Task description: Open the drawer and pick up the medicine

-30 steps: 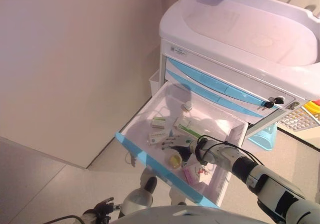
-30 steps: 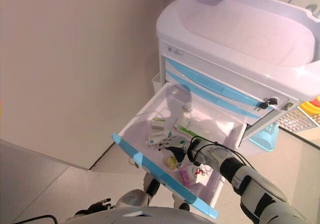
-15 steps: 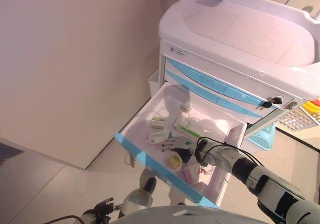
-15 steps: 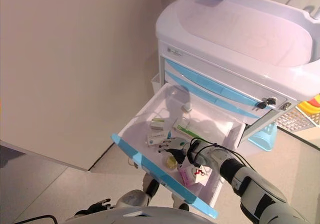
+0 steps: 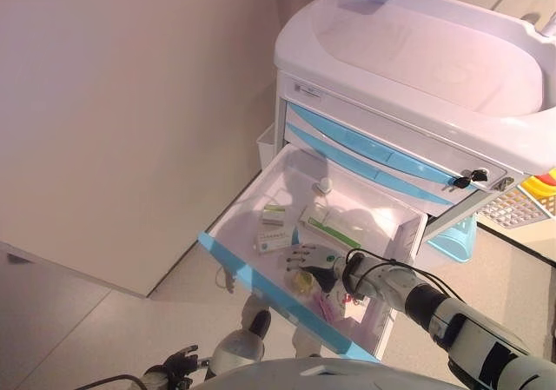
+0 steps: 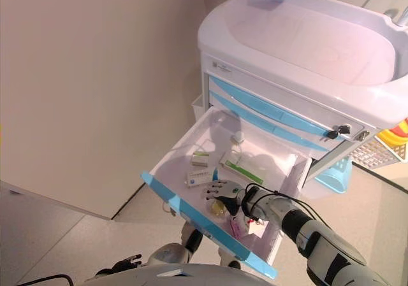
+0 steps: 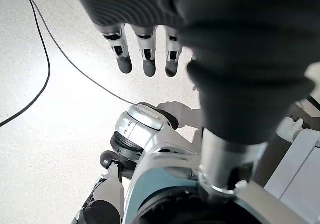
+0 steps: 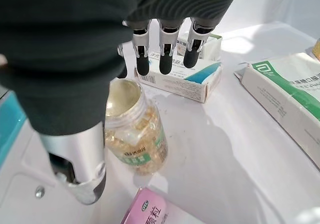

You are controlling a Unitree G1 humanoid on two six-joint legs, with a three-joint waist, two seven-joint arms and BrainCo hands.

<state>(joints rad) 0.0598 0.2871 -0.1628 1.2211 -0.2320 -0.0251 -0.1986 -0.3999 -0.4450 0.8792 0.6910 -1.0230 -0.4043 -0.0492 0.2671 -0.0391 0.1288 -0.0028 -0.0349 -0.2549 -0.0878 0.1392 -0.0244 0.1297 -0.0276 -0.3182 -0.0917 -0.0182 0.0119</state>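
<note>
The cart's lower drawer [image 5: 246,274] with a blue front stands pulled out. In it a clear bottle of yellow capsules [image 8: 136,134] stands upright; it also shows in the left eye view [image 5: 304,282]. My right hand [image 8: 165,44] is open just above the bottle, fingers straight towards a white-and-blue box [image 8: 186,77], thumb beside the bottle; it shows over the drawer's middle in the left eye view [image 5: 313,257]. My left hand [image 7: 145,54] is open and empty, hanging low over the floor.
Also in the drawer are a green-and-white box [image 8: 287,97], a pink box [image 8: 150,215] and a small green box [image 5: 275,214]. The white cart top [image 5: 417,51] and closed blue drawers [image 5: 365,145] rise behind. A wall stands left, a blue basket [image 5: 458,238] right.
My right hand has shifted a little towards the drawer's front and now covers part of the capsule bottle. The things in the drawer lie as before.
</note>
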